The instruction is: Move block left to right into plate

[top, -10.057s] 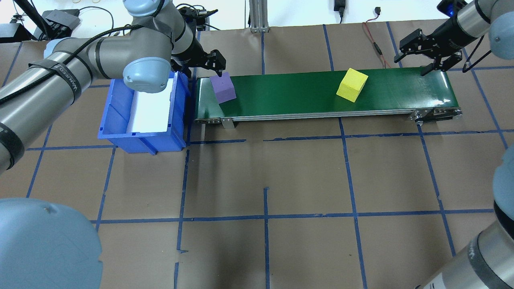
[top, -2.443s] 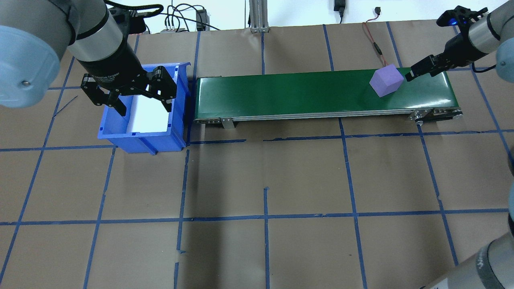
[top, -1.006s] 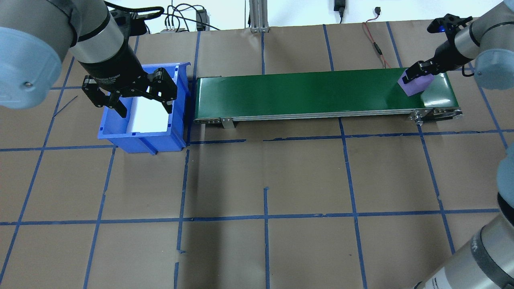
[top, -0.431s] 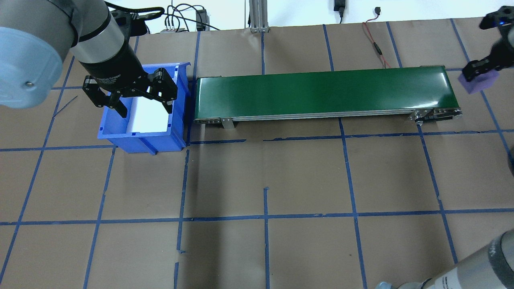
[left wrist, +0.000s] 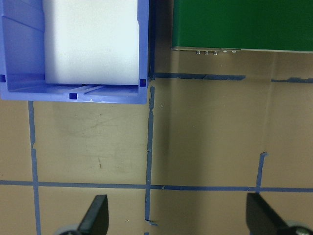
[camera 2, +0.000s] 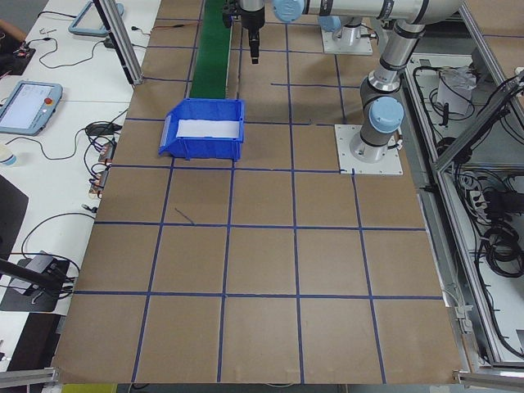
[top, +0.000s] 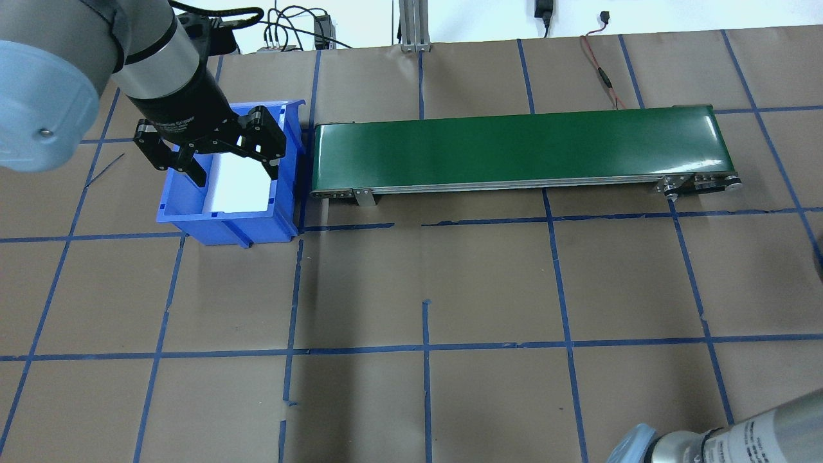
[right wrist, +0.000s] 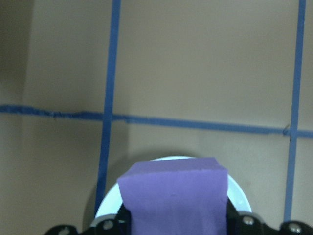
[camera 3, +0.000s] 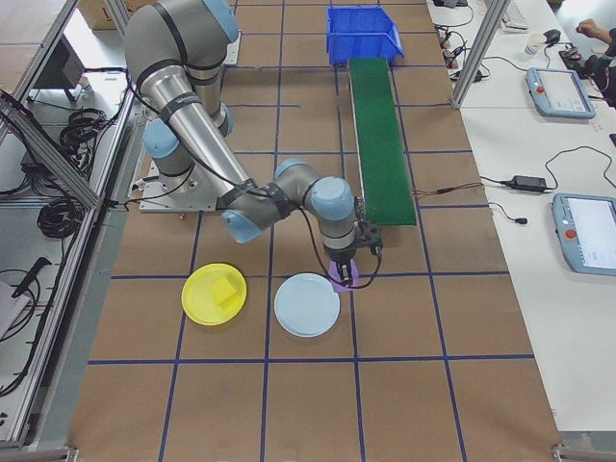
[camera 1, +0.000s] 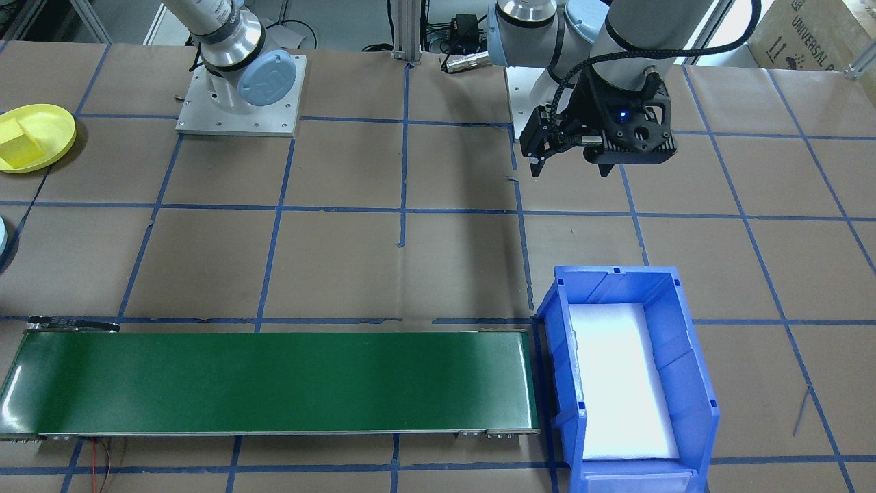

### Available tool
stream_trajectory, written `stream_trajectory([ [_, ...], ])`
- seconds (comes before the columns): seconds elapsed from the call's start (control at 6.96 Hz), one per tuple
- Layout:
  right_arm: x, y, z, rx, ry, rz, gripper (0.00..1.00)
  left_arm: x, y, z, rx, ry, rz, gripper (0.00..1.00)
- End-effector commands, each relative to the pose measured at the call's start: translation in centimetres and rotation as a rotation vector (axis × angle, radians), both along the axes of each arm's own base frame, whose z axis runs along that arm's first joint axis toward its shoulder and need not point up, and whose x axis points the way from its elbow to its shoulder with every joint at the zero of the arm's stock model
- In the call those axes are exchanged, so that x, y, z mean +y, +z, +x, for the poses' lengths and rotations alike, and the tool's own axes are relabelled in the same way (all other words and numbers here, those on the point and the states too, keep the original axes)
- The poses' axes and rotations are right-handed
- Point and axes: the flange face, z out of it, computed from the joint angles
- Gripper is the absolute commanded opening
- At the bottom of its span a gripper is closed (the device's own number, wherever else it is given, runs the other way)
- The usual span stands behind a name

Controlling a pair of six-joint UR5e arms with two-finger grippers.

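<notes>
Purple foam fills the lower part of my right wrist view: the purple block sits clamped between the fingers of my right gripper, held above a pale blue plate whose rim shows just behind it. From the camera at my right, that block hangs at the far edge of the pale blue plate, just off the end of the green conveyor belt. The yellow plate lies just beside the pale one, on the side toward my base, and a yellow block already rests in it. My left gripper hovers beside the blue bin at the far end of the belt, its fingers spread wide with nothing between them. White padding lines the bin floor. Brown paper with blue tape lines covers the table.
</notes>
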Motion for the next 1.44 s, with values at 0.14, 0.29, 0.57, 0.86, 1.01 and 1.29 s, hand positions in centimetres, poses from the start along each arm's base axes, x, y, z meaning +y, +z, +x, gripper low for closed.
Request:
stream_trajectory([
  [0.14, 7.9, -5.8, -2.3, -0.137, -0.092, 0.018, 0.47, 0.0, 0.3, -0.1, 0.003, -0.003, -0.006, 1.00],
  [0.29, 7.7, -5.4, -2.7, -0.119, -0.090, 0.007, 0.85, 0.0, 0.3, 0.0, 0.003, -0.003, -0.006, 1.00],
  [0.57, 6.6, -3.4, -3.2, -0.081, -0.084, -0.014, 1.00, 0.0, 0.3, 0.2, 0.003, 0.000, -0.006, 1.00],
  [0.86, 0.7, 0.8, -0.6, -0.028, -0.045, -0.057, 1.00, -0.1, 0.1, 0.5, 0.003, 0.008, -0.001, 1.00],
  [1.01, -2.6, 3.1, 4.7, -0.030, -0.008, -0.050, 1.00, -0.1, 0.1, 0.5, 0.003, 0.008, -0.001, 1.00],
  [1.29, -5.7, 10.7, 19.1, 0.050, -0.013, 0.053, 1.00, -0.1, 0.3, 0.6, 0.003, 0.005, -0.006, 1.00],
])
